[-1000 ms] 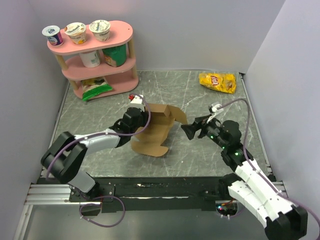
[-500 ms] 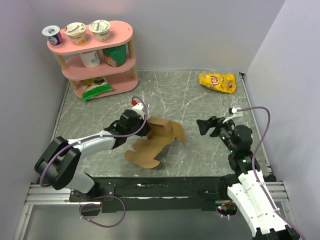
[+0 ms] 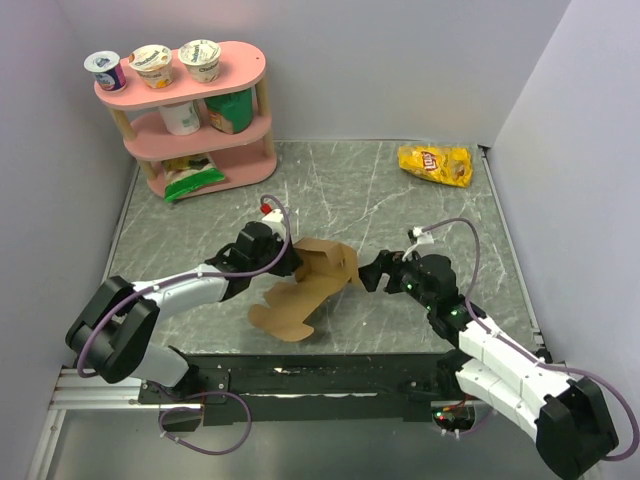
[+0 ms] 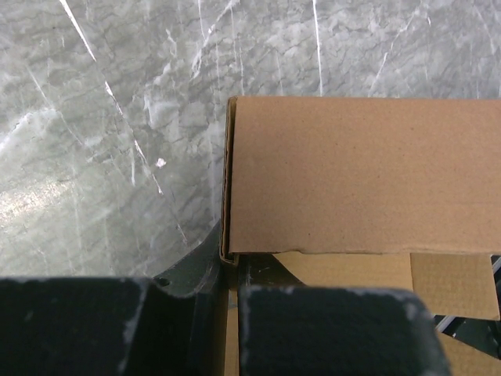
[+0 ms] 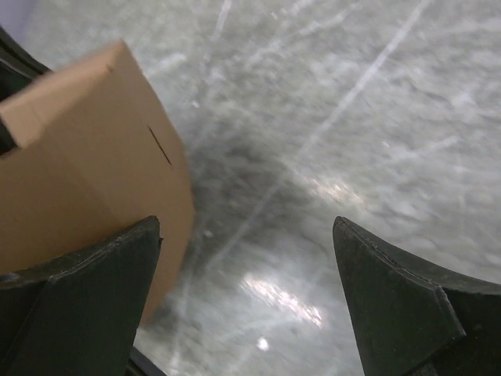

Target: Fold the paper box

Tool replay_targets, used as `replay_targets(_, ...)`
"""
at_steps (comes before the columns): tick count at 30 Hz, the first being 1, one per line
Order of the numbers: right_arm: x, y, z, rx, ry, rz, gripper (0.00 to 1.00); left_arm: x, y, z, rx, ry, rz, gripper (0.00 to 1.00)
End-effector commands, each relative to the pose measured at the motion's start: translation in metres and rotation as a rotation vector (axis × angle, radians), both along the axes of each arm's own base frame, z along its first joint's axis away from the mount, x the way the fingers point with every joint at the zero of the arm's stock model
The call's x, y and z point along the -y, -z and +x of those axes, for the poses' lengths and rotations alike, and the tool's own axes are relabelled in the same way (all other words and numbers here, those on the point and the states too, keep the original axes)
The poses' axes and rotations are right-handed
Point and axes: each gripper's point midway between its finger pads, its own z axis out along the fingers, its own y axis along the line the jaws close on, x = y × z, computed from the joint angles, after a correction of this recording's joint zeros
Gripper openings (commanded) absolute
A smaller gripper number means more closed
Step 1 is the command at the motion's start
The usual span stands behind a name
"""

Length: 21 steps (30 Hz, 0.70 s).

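Observation:
The paper box [image 3: 310,280] is plain brown cardboard, partly folded and lying tilted on the grey marbled table near the middle. My left gripper [image 3: 288,262] is shut on the box's left wall; in the left wrist view its fingers [image 4: 337,329] pinch a cardboard edge, with a box panel [image 4: 360,172] just ahead. My right gripper [image 3: 370,275] is open and empty, just right of the box. In the right wrist view the box's corner [image 5: 86,164] lies beside my left fingertip [image 5: 86,290].
A pink three-tier shelf [image 3: 190,115] with yogurt cups and packets stands at the back left. A yellow chip bag [image 3: 435,163] lies at the back right. White walls close the table on three sides.
The box has shifted toward the front and turned a little. My right gripper pulled back to the right, then came in again toward the box's right side.

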Motion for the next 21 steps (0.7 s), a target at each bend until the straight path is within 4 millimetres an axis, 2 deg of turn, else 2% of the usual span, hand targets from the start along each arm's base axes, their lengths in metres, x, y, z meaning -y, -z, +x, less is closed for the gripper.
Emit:
replay_targets(1, -0.023, -0.026, 0.008, 0.046, -0.003, 0.164, 0.97, 0.001, -0.012, 0.006, 0.026, -0.028, -0.046, 0.07)
replay_targets(3, -0.034, -0.025, 0.007, 0.023, -0.012, 0.209, 0.97, 0.002, -0.011, 0.007, 0.022, -0.032, -0.049, 0.07)
replay_targets(4, -0.036, -0.015, 0.009, -0.009, 0.011, 0.202, 0.97, 0.004, -0.012, 0.008, 0.025, -0.028, -0.058, 0.07)
replay_targets(7, -0.052, -0.006, 0.009, -0.048, 0.027, 0.208, 0.97, 0.007, -0.008, 0.008, 0.005, -0.030, -0.063, 0.06)
replay_targets(9, -0.064, -0.007, 0.006, -0.050, 0.007, 0.207, 0.97, 0.007, -0.006, 0.008, 0.000, -0.033, -0.064, 0.06)
replay_targets(13, -0.071, 0.001, 0.011, -0.060, 0.015, 0.155, 0.99, 0.005, -0.004, 0.006, -0.001, -0.036, -0.065, 0.06)
replay_targets(21, -0.089, -0.011, 0.015, -0.017, -0.043, 0.161, 1.00, -0.001, 0.006, 0.000, -0.007, -0.039, -0.045, 0.07)
